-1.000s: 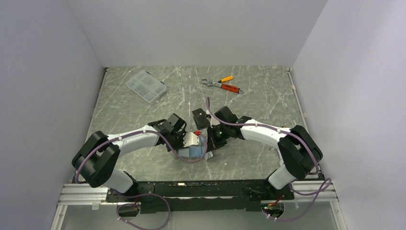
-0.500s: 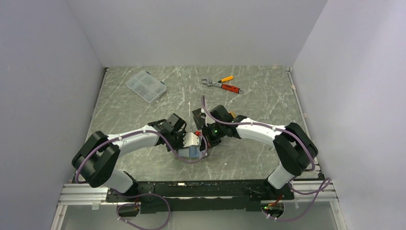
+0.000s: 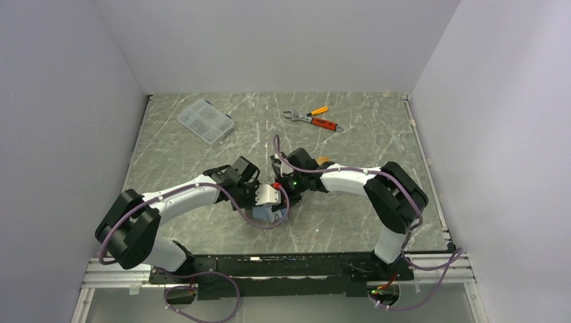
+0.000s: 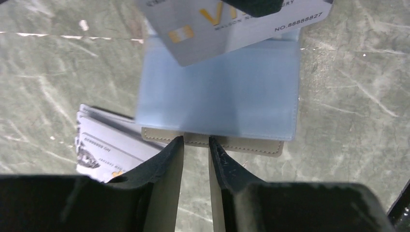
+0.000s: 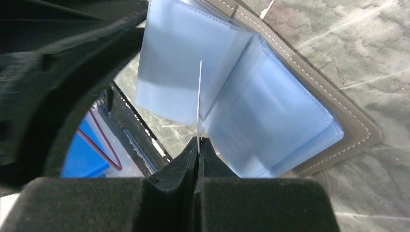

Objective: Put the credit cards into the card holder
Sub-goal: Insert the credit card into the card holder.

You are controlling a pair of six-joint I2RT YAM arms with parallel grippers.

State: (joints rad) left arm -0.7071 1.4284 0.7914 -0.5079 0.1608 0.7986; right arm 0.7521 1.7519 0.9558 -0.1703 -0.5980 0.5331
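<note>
Compared with a second ago, the right arm is reaching further in toward the card holder (image 4: 217, 96). Its elbow is now folded closer, and the right gripper (image 5: 198, 145) is hanging directly over the holder rather than off to its right. The left arm is sitting almost where it was, and is still at the holder's near edge.

The right gripper is pressed tight on the silvery-grey card (image 4: 227, 29). It is holding the card tilted above the far edge of the holder's blue lining, and from the right wrist the card is showing edge-on over the fold between the two blue leaves. The left gripper (image 4: 196, 145) is part open over the holder's taupe rim, its fingers nearly together, and one leaf is standing lifted off the table (image 3: 350, 134).

The held card is showing a gold chip, large gold letters starting "VI" that the gripper is cutting off, and "NO.88888827" in dark print. A smaller line beneath the gold letters is too blurred to read.

A stack of pale cards (image 4: 101, 145) is lying partly under the holder's near left corner, their print too small to read. The orange-handled tools (image 3: 313, 121) and the clear box (image 3: 205, 121) are lying well beyond the holder.
</note>
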